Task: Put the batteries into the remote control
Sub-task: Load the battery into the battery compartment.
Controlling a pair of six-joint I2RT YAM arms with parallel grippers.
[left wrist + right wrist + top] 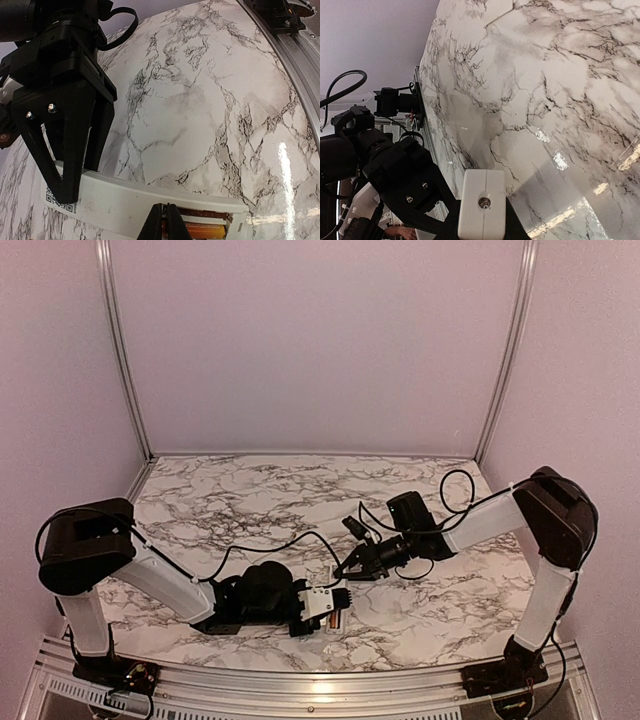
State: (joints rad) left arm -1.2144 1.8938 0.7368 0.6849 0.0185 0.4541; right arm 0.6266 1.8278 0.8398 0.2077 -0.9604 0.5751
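Right gripper (80,181) — clamped on remote control (150,202)

Marble-patterned table (300,490), plain lilac walls (320,340), aluminium frame posts (120,340).

Lilac walls (320,340) surround a marble-patterned tabletop (260,490) with an aluminium front rail (300,687).

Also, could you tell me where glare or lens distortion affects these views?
Top external: soft, even light, with one bright reflection on the near rail. Left wrist: wide-angle bending curves the table edge, a glare streak runs down its right side, and the remote control is sharp enough to read. Right wrist: scattered glare patches on the table, lower right.
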